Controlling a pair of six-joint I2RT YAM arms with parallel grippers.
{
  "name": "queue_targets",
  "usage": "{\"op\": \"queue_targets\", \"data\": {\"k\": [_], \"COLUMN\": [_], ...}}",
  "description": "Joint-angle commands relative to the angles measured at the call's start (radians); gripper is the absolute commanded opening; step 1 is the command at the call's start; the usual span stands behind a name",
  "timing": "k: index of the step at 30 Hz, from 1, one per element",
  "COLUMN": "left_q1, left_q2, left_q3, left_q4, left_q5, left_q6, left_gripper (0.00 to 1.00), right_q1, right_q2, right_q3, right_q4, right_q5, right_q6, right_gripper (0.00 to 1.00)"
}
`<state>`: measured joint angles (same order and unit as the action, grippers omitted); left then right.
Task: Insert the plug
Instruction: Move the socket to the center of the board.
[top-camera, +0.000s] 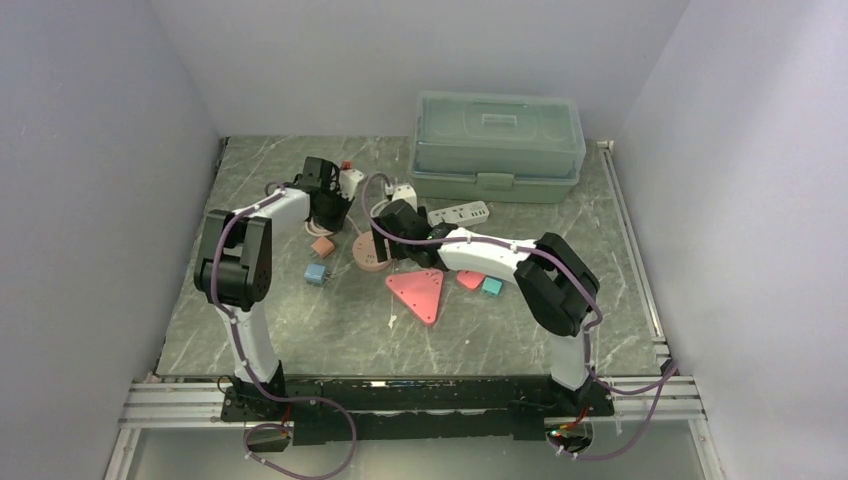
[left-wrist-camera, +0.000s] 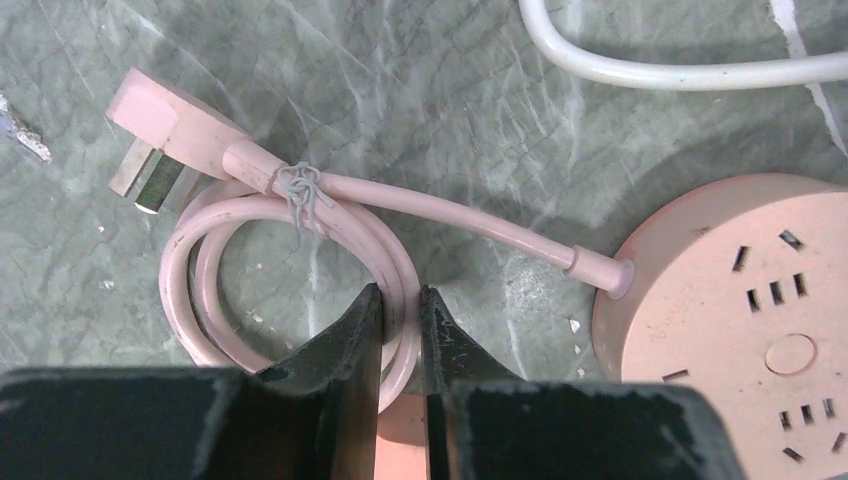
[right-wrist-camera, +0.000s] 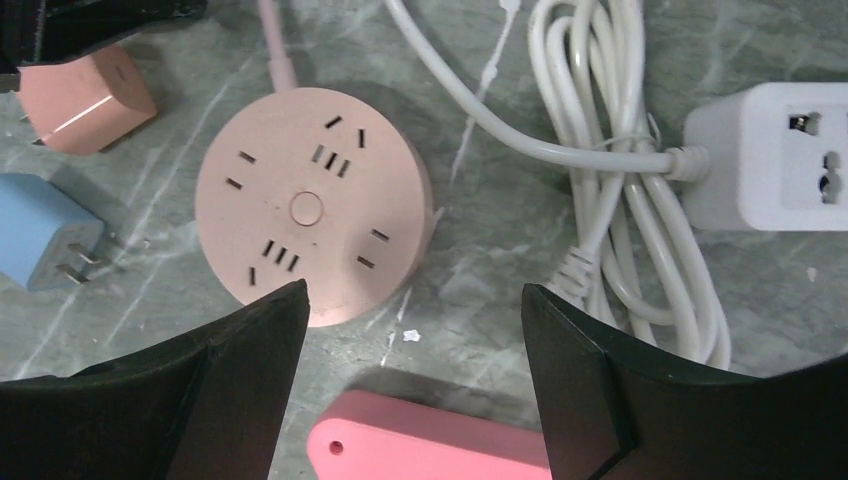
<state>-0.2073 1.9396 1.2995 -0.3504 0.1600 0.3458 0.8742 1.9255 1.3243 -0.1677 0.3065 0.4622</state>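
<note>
A pink plug (left-wrist-camera: 165, 125) with metal prongs lies flat on the marble table, its pink cord (left-wrist-camera: 300, 215) coiled and tied beside it. The cord runs to a round pink socket block (left-wrist-camera: 740, 300), which the right wrist view also shows (right-wrist-camera: 310, 205). My left gripper (left-wrist-camera: 400, 295) is shut on the coil's two cord strands, a little way from the plug. In the top view it sits at the back left (top-camera: 328, 215). My right gripper (right-wrist-camera: 415, 290) hangs open and empty just off the socket block's near right edge.
A green toolbox (top-camera: 497, 145) stands at the back right, with a white power strip (top-camera: 460, 213) in front of it. A white cube adapter (right-wrist-camera: 770, 155) and its bundled cable (right-wrist-camera: 610, 200) lie right of the socket block. A blue charger (right-wrist-camera: 45, 240), a pink charger (right-wrist-camera: 85, 95) and a pink triangle (right-wrist-camera: 430, 445) lie nearby.
</note>
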Motion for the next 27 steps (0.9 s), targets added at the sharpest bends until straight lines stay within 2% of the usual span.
{"op": "queue_targets", "data": {"k": [1,4,14,19,27], "left_q1": [0.004,0.005,0.006,0.006,0.005], "left_q2": [-0.084,-0.088,-0.156,-0.215,-0.306], "left_q3": [0.009,0.033,0.049,0.042,0.021], "left_q4": [0.006,-0.009,-0.04,-0.047,-0.17], "left_q5": [0.048,0.064,0.107,0.144,0.142], "left_q6": [-0.001,-0.01,-0.015,0.011,0.031], "left_gripper": [0.09,0.0,0.0,0.0,0.0], "right_q1": [0.011,0.011,0.007,-0.02,-0.037], "right_q2": [0.008,0.01,0.025,-0.032,-0.118], "right_q3": [0.058,0.056,0.084,0.022,-0.075], "right_q4": [0.037,0.046,0.049,0.079,0.114], "right_q5": [-0.015,-0.012,-0.002,-0.006,-0.013], "right_q6": [-0.02,-0.025,-0.04,-0.031,-0.02], "right_gripper": [0.82,0.82,0.83,0.84,0.84]}}
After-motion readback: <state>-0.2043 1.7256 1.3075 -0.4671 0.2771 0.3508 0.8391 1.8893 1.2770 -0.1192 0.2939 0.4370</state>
